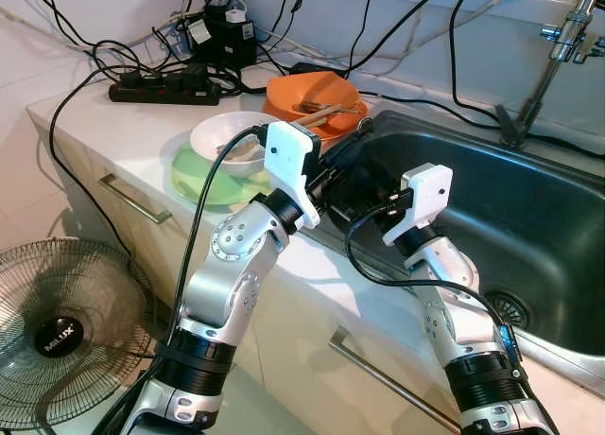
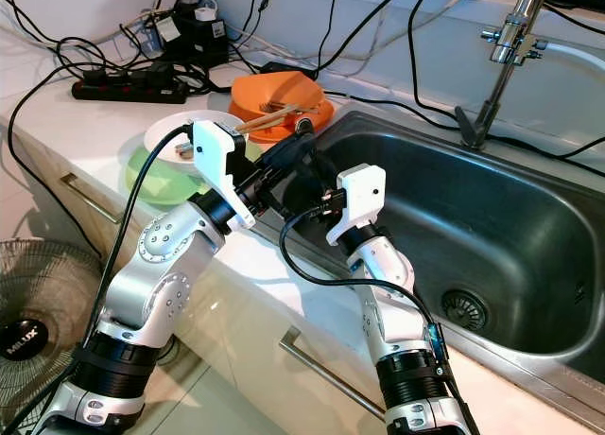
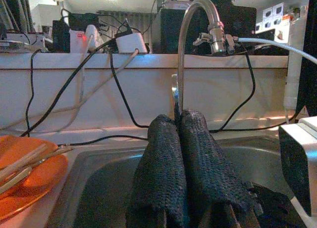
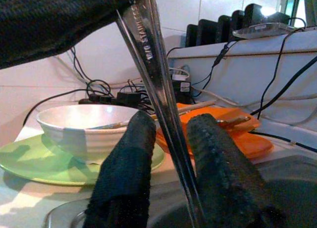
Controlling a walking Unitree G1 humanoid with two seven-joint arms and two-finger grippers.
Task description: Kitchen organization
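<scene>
I see a steel utensil handle [image 4: 157,74] over the sink's [image 1: 529,217] near-left corner, pinched between my left gripper's [image 3: 179,120] pressed-together fingers. My right gripper's [image 4: 171,124] fingers sit spread either side of it. At ten o'clock on the desk [image 1: 123,123]: white bowl [image 1: 222,137] on green plate [image 1: 194,180], orange dish [image 1: 317,99] beyond.

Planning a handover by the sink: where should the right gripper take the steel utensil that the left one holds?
Grip the bare, straight stretch of the steel utensil that sticks out clear of the left gripper, which is shut on one end. That thin shaft passes between the fingers of the open right gripper, so closing straight across it there looks best.
</scene>
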